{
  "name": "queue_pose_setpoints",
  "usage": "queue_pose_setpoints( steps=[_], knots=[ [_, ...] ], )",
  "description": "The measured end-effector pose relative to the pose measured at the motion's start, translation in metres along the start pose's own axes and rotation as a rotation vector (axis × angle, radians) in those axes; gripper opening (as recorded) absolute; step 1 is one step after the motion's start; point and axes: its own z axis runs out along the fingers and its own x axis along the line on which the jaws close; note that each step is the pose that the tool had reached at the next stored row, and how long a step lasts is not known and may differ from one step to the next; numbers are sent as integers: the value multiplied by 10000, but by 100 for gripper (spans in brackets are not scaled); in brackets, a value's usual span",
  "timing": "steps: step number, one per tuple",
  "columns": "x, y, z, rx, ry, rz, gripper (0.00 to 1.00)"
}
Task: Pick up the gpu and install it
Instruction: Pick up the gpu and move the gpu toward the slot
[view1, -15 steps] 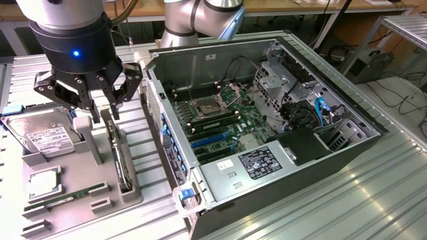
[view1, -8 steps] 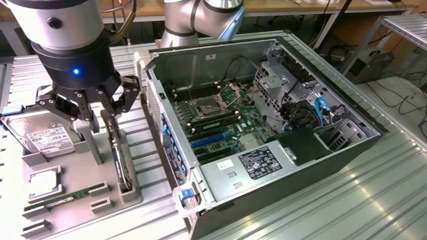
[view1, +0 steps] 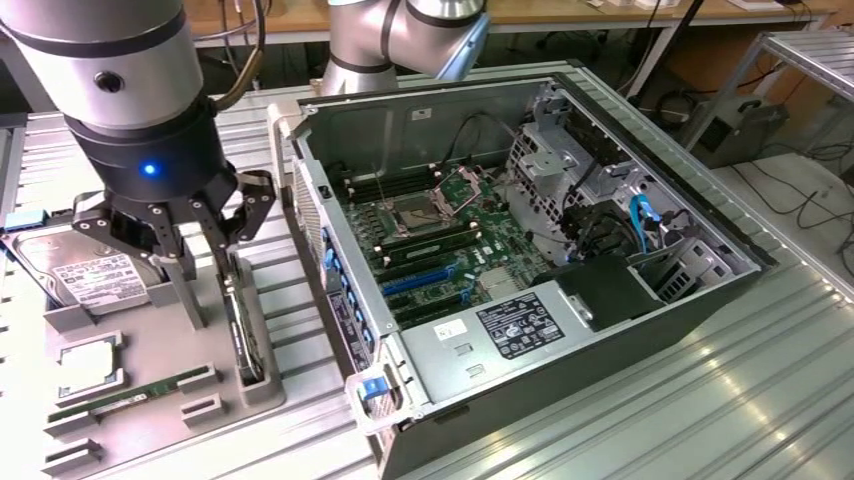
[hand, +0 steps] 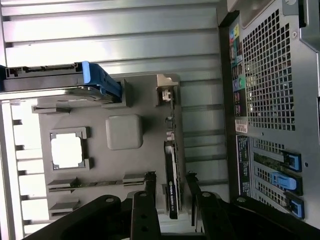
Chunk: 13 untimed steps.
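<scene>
The gpu (view1: 242, 322) is a thin dark card standing on edge in a slot of the grey parts holder (view1: 160, 340), at the exterior view's left. My gripper (view1: 194, 235) hangs just above the card's far end, open and holding nothing. In the wrist view the gpu (hand: 171, 170) runs as a narrow black strip between my two fingers (hand: 149, 186), and the gripper (hand: 170, 176) straddles its edge with a gap on each side. The open computer case (view1: 607, 95) lies to the exterior view's right, with blue expansion slots (view1: 418, 281) on its motherboard.
On the holder also sit a silver hard drive (view1: 83, 276) with a white label, a processor (view1: 87, 364) and a green RAM stick (view1: 134, 392). The case's rear wall (view1: 316, 215) stands close beside the holder. The case's perforated rear panel (hand: 274, 70) appears in the wrist view.
</scene>
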Motion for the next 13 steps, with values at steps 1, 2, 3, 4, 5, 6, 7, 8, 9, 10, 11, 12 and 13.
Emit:
queue_pose_setpoints(
  steps=[1, 2, 3, 4, 5, 6, 7, 8, 9, 10, 11, 12, 13],
  knots=[
    [8, -3, 24, -1, -1, -1, 36],
    [14, -6, 46, -1, 0, -1, 36],
    [19, -8, 65, 0, 0, -1, 36],
    [23, -9, 84, 0, 0, 0, 36],
    [25, -11, 103, 0, 0, -1, 36],
    [26, -11, 125, 0, 0, -1, 36],
    [27, -12, 148, -1, 0, -1, 36],
    [28, -13, 169, -1, -1, -1, 36],
    [29, -14, 189, -1, -1, -1, 36],
    [29, -14, 209, 0, 0, 0, 36],
    [30, -15, 238, 0, 0, -1, 36],
    [30, -17, 264, 0, -5, 0, 36],
    [31, -18, 280, -2, -12, 0, 36]
  ],
)
